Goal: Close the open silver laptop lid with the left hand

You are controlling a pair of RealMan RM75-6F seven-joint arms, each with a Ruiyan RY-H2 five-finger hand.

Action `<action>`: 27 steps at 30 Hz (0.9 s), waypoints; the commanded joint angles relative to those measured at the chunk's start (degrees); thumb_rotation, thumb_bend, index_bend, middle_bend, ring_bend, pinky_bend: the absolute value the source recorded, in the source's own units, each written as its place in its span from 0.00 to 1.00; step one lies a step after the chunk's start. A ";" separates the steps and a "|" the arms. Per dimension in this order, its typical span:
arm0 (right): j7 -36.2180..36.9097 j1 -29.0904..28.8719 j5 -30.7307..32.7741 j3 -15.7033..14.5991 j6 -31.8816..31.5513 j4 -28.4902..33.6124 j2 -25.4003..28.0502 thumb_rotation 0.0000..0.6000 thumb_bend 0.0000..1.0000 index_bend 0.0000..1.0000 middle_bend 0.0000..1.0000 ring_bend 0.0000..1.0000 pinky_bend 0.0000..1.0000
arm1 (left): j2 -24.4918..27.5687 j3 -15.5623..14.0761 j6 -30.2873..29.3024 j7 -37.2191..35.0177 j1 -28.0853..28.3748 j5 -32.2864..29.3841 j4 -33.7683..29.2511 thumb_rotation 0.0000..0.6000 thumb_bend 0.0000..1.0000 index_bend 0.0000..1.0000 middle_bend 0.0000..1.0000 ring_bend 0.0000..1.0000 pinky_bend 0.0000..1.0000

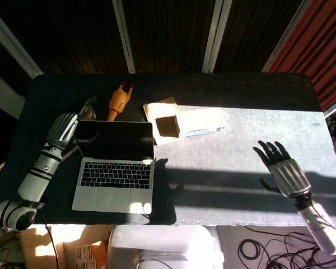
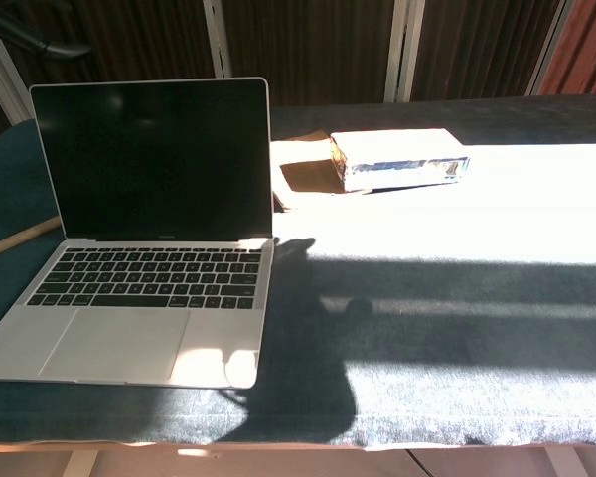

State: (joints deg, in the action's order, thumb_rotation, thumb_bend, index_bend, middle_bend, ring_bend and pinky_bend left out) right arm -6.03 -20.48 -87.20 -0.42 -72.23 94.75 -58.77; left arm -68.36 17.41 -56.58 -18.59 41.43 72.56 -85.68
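Note:
The silver laptop (image 1: pixel 116 165) (image 2: pixel 149 234) stands open on the dark table, its black screen upright and facing the robot. My left hand (image 1: pixel 63 128) hovers at the lid's upper left corner, fingers spread and holding nothing. In the chest view only one dark fingertip (image 2: pixel 40 40) of it shows at the top left, above the lid. My right hand (image 1: pixel 283 171) is far off at the table's right side, fingers spread and empty. It is outside the chest view.
A yellow rubber chicken (image 1: pixel 119 101) and a small round tin (image 1: pixel 85 112) lie behind the laptop. A brown box (image 1: pixel 168 125) and a foil-wrapped block (image 1: pixel 200 121) (image 2: pixel 397 159) sit to the laptop's right rear. Strong sunlight and shadows cross the table (image 1: pixel 235 95).

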 commanded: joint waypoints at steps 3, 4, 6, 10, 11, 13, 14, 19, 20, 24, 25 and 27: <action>1.25 1.90 -0.29 -0.65 -1.48 -1.17 0.83 1.00 0.26 0.00 0.00 0.00 0.00 | -3.05 -0.17 4.88 -4.44 2.94 0.90 5.98 1.00 0.35 0.12 0.26 0.12 0.12; 1.39 2.10 -0.11 -0.67 -1.44 -1.31 0.91 1.00 0.26 0.00 0.00 0.00 0.00 | -3.53 -0.54 6.12 -4.85 3.42 0.85 6.95 1.00 0.36 0.14 0.29 0.15 0.12; 1.84 2.42 0.53 -0.75 -0.86 -1.50 1.26 1.00 0.26 0.00 0.00 0.00 0.00 | -4.88 -1.21 8.29 -5.19 4.48 0.80 9.33 1.00 0.35 0.19 0.32 0.17 0.12; 2.80 2.74 1.56 -0.57 0.07 -1.72 1.91 1.00 0.26 0.00 0.00 0.00 0.00 | -8.10 -1.82 8.56 -4.62 5.75 1.54 13.54 1.00 0.35 0.24 0.32 0.16 0.12; 3.07 2.80 1.66 -0.52 0.19 -1.80 2.02 1.00 0.26 0.00 0.00 0.00 0.00 | -8.66 -1.89 8.58 -4.76 5.96 1.69 14.20 1.00 0.35 0.25 0.32 0.16 0.12; 3.81 2.91 1.90 -0.38 0.50 -2.10 2.12 1.00 0.26 0.00 0.00 0.00 0.00 | -9.62 -2.19 8.87 -4.80 6.43 2.03 15.64 1.00 0.35 0.27 0.32 0.16 0.12; 4.27 2.95 2.01 -0.33 0.73 -2.35 2.14 1.00 0.26 0.00 0.00 0.00 0.00 | -10.07 -2.37 9.24 -4.51 6.75 2.07 16.39 1.00 0.35 0.27 0.32 0.16 0.12; 5.17 3.02 2.33 -0.25 1.82 -3.14 2.07 1.00 0.26 0.00 0.00 0.00 0.00 | -10.59 -3.21 10.96 -2.99 7.60 1.95 17.51 1.00 0.35 0.32 0.33 0.16 0.12; 5.21 3.09 2.38 -0.24 1.95 -3.32 2.09 1.00 0.26 0.00 0.00 0.00 0.00 | -10.41 -3.36 11.07 -2.51 7.69 2.02 17.27 1.00 0.35 0.33 0.33 0.17 0.12; 5.41 3.18 2.69 -0.02 2.42 -3.86 1.80 1.00 0.26 0.00 0.00 0.00 0.00 | -9.33 -4.03 10.00 -0.64 7.23 2.73 15.26 1.00 0.35 0.41 0.40 0.22 0.18; 5.42 3.20 2.73 0.05 2.47 -3.94 1.73 1.00 0.26 0.00 0.00 0.00 0.00 | -8.85 -4.17 9.62 -0.21 7.03 2.95 14.37 1.00 0.36 0.42 0.41 0.24 0.20; 5.36 3.26 2.81 0.19 2.55 -4.06 1.55 1.00 0.26 0.00 0.00 0.00 0.00 | -7.75 -4.59 8.27 1.52 6.40 3.51 12.30 1.00 0.37 0.42 0.42 0.24 0.20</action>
State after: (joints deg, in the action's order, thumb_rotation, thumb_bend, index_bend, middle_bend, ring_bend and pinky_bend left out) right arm -0.66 -17.24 -84.40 -0.27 -69.70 90.71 -57.19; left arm -77.23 13.32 -47.06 -18.65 48.45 75.43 -71.57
